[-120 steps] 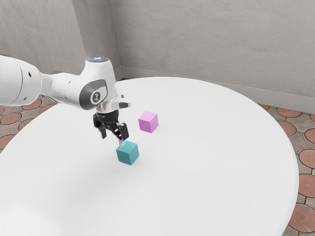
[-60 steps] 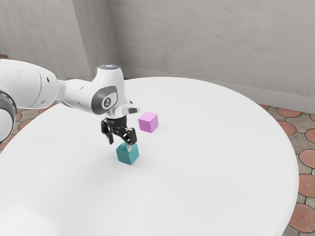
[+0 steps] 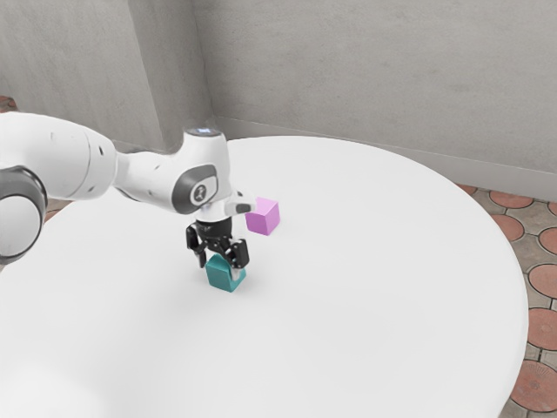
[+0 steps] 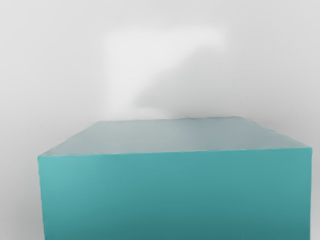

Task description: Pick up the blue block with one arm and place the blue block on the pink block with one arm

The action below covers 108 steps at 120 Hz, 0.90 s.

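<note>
The blue block (image 3: 225, 279), teal in colour, rests on the white round table (image 3: 374, 261). My gripper (image 3: 224, 264) has come down at a slant over it. The black fingers stand open on either side of the block's top, without squeezing it. In the wrist view the blue block (image 4: 175, 185) lies directly under my hand, its top face and one side showing. The pink block (image 3: 262, 215) sits on the table a short way beyond the gripper, toward the exterior view's right and farther back.
The table's edge curves round at the exterior view's right, above a floor of round reddish tiles set in grey stone. A grey wall (image 3: 365, 70) stands behind. Bare tabletop surrounds both blocks.
My hand has moved toward the exterior view's right and come down, from above and beside the blue block to astride its top. Neither block has moved.
</note>
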Each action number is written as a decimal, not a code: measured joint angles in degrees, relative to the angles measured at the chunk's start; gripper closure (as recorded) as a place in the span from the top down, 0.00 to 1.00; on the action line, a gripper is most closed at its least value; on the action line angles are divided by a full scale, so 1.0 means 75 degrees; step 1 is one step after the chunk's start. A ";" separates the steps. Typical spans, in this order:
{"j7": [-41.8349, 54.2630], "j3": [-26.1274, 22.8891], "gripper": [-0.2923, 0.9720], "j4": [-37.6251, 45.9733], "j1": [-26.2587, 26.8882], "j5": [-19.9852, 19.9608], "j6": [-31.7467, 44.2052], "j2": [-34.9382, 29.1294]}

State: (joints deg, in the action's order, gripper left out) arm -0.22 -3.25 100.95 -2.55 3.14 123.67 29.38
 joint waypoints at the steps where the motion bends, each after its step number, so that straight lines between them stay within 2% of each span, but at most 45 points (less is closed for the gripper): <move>1: -0.0002 0.0000 0.77 -0.0001 0.0000 -0.0001 0.0002 0.0015; 66: -0.0027 -0.0015 0.76 -0.0263 0.0007 -0.0025 0.0164 0.0374; 77: -0.0021 -0.0031 0.70 -0.0299 0.0011 -0.0033 0.0189 0.0387; 90: -0.0018 -0.0035 0.58 -0.0298 0.0006 -0.0040 0.0207 0.0395; 108: -0.0061 -0.0036 0.55 -0.0312 0.0000 0.0006 0.0230 0.0393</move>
State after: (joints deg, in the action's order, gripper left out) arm -0.67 -3.52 98.61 -2.55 3.18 125.40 32.33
